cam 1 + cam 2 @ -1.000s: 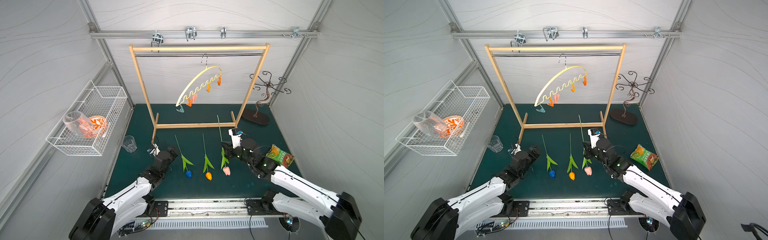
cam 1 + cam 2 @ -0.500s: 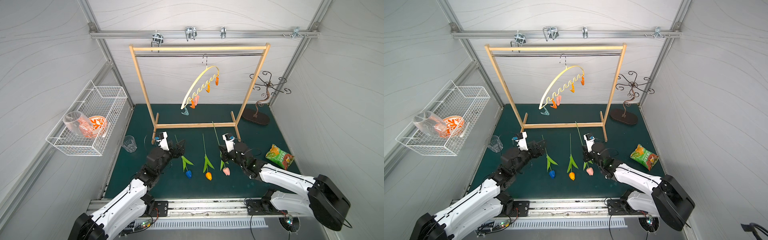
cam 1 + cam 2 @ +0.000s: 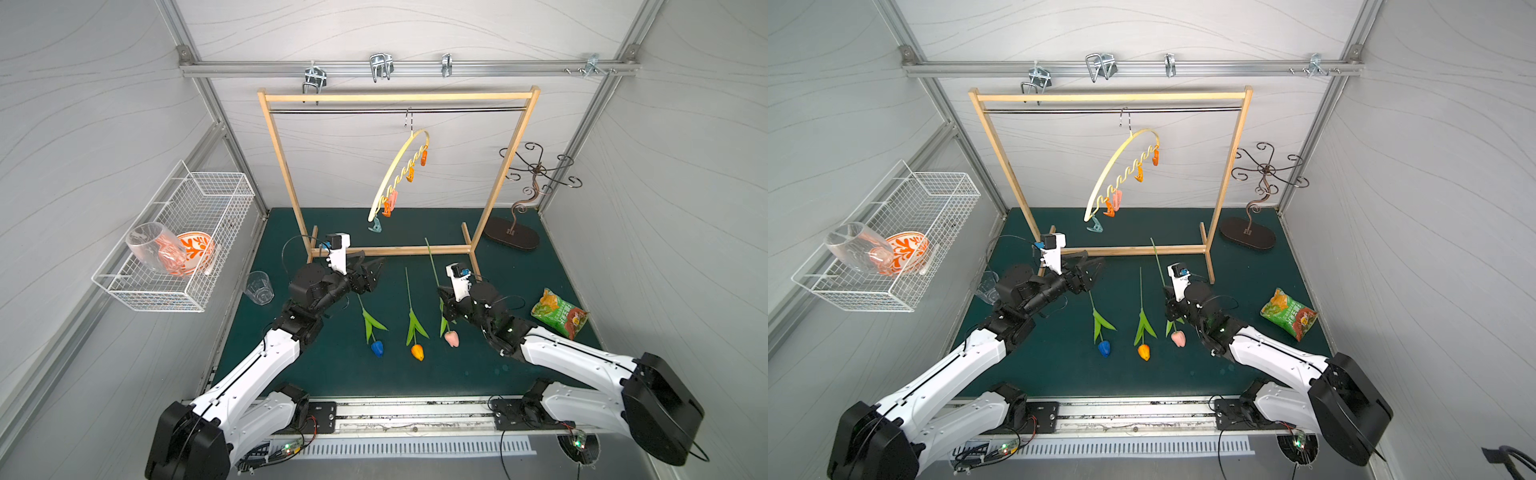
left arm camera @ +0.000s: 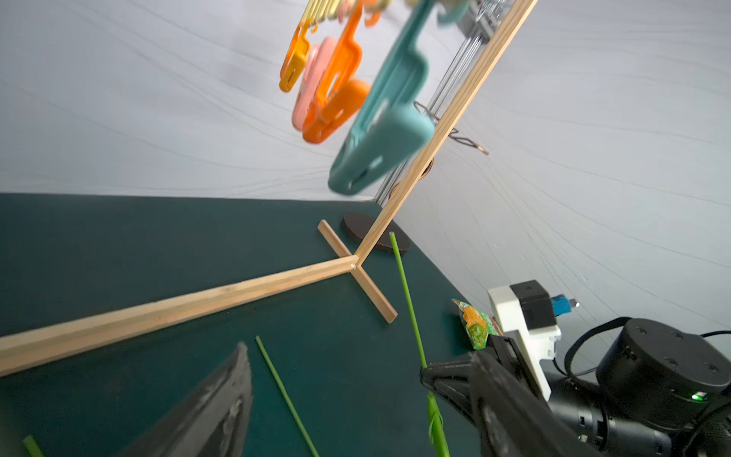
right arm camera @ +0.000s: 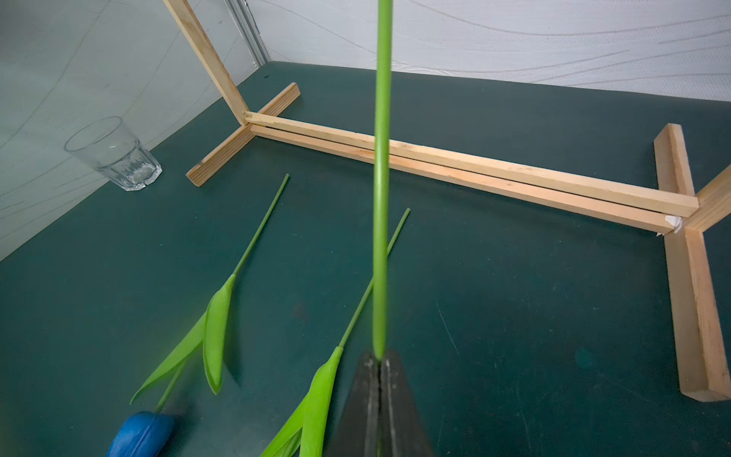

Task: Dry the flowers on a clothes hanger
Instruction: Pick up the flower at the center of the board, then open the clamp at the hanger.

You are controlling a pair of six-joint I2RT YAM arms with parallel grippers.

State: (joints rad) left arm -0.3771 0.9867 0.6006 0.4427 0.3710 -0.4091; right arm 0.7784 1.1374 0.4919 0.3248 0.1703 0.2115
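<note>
Floor: dark green mat [image 3: 519, 374] enclosed by pale walls [image 3: 415, 33], seen from above in both top views.
Blue tulip [image 3: 377, 348]: flat on the mat, head toward the arm bases, stem pointing at the rack; untouched.
Orange tulip [image 3: 417, 352]: flat alongside, between the blue and pink flowers; untouched.
Pink tulip [image 3: 451, 338]: head low near the mat, contact not discernible; stem slanting up and away toward the rack.
Right gripper [image 5: 380, 358]: fingers pressed together on the pink tulip's stem, low on its length.
Left gripper [image 3: 373, 273]: fingers spread, nothing between them; raised near the foot bar [image 3: 395, 250], facing the hanging clips.
Wooden rack [image 3: 286, 166]: behind the flowers, with a metal rail [image 3: 353, 110] under the top bar.
Clothes hanger [image 3: 399, 170]: hooked on that rail, hanging steeply tilted, low end toward the left arm; no flower on it.
Teal clip [image 4: 379, 130]: lowest on the hanger, nearest the left gripper; blurred in the left wrist view.
Stage (judged): first flower lifted, no clip opened yet.
Risk, stem: thin and smooth in a narrow pinch; likely to pivot or slide under the head's weight, putting the tip off line with the clip.
Risk, hanger: free on one hook; a push from either gripper likely to start a swing or unhook it.
Risk, clip: small paddles for wide fingers; an off-centre squeeze likely to slip and snap shut without the stem.
Risk, neighbours: low pink head close to the orange tulip; a sideways sweep could drag it.
</note>
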